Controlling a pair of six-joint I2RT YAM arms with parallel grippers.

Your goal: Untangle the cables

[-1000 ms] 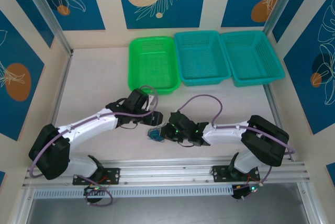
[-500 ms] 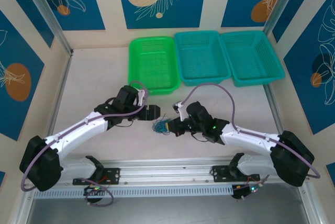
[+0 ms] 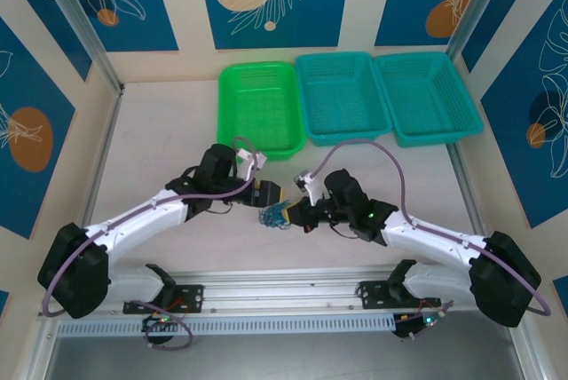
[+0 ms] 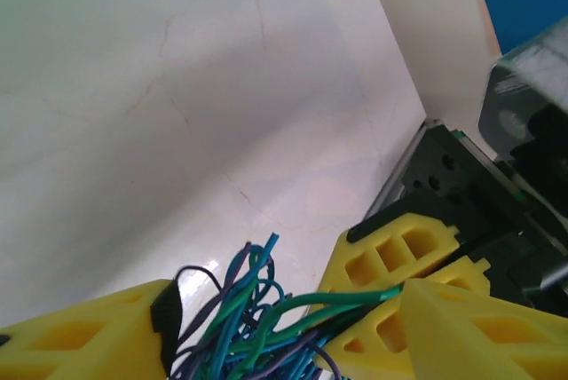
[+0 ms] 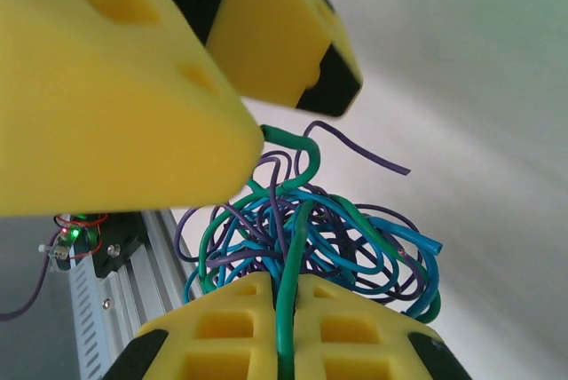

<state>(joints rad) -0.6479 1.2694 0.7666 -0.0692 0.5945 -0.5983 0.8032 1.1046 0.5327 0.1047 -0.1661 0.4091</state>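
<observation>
Right wrist view: the right gripper (image 5: 286,296) is pinching a green strand of the cables (image 5: 337,233). The left gripper (image 4: 284,322) is straddling them, jaws apart.

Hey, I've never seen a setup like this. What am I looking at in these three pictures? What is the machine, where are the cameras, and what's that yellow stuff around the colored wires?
These are two robot arms bolted to the near edge of a white table. The wide picture comes from a camera above and behind them. The two close-ups come from a camera on each wrist. The yellow blocks are the fingers of each arm's tool. Between the tools is a small tangle of thin cables, blue, green and purple. At the back stand a green basket and two teal baskets. The right tool is shut on a green strand of the cables. The left tool is open, with one finger on either side of the bundle.
</observation>
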